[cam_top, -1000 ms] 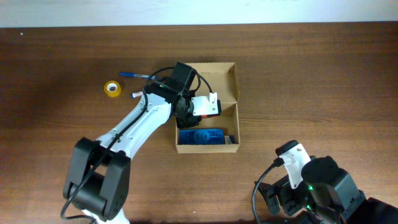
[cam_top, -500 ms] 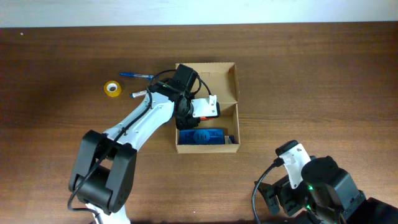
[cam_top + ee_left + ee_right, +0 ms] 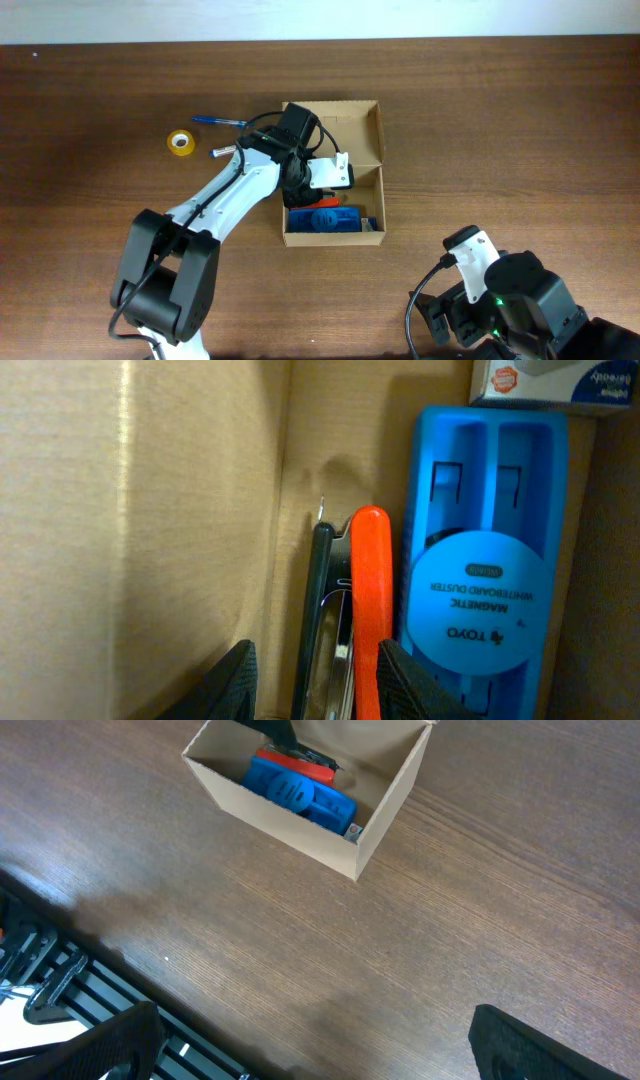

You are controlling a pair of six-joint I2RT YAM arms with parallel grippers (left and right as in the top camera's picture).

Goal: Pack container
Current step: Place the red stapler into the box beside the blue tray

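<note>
Hand, left [image 3: 322, 678]: down inside the container, its two dark fingers spread to either side of an orange-and-black tool. A gap shows between one finger and the tool's dark edge, so the hand is released and grips nothing.
Orange-and-black tool [image 3: 370, 590]: lies lengthwise on the box floor between the cardboard wall and the duster, its orange side against the duster. What kind of tool it is cannot be told.
Duster [image 3: 487, 540]: bright blue plastic with a round label reading "TOYO MAGNETIC WHITEBOARD DUSTER". It lies flat along the box floor.
Small carton [image 3: 550, 382]: white and blue with print, just past the duster's far end. Only its edge shows in the wrist view.
Container [image 3: 333, 239]: tan cardboard box near the middle of the bench, with its lid flap open on the far side.
Left arm [image 3: 215, 205]: white, reaching from the near-left edge into the box over its left wall.
Silver pen [image 3: 222, 152]: on the bench just left of the box, beside the arm.
Blue pen [image 3: 220, 121]: on the bench near the box's far-left corner.
Tape roll [image 3: 180, 142]: yellow, lying flat, left of both pens.
Hand, right [image 3: 312, 1020]: at the near-right of the bench, well apart from the box. Its fingers are wide apart over bare wood and hold nothing.
Bench [image 3: 520, 120]: dark brown wood grain.
</note>
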